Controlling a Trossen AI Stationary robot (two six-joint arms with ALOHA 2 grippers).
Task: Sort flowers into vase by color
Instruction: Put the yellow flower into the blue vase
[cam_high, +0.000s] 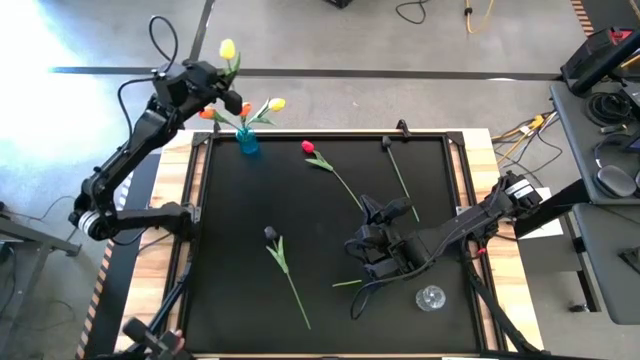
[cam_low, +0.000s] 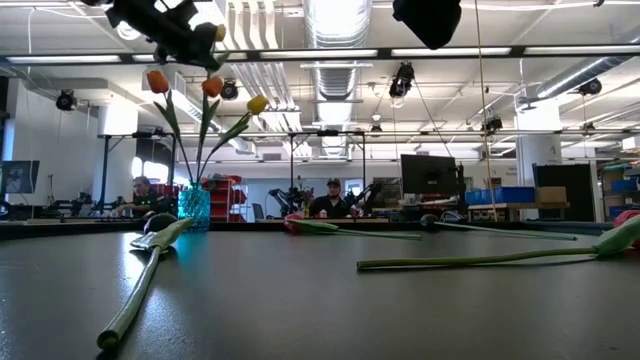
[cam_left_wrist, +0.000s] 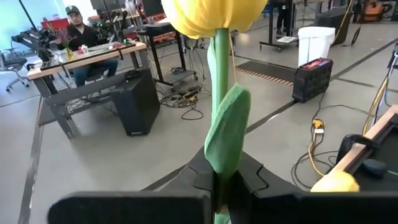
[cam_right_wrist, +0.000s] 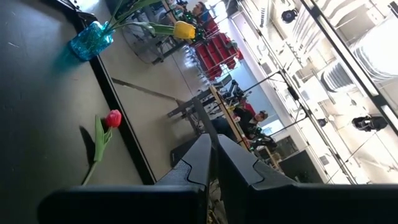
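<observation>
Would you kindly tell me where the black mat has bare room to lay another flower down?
Bare: between blue vase and dark tulip, along the mat's left side. Crowded: around the right gripper, red tulip and clear vase.

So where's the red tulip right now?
In the high view, the red tulip lies on the black mat, near its far edge, right of the blue vase, untouched.

Open robotics lab or workshop, exposed ceiling ducts (cam_low: 330, 25), strip lights, monitors (cam_low: 428, 175), workbenches (people seated at them), concrete floor (cam_high: 400, 50)
</observation>
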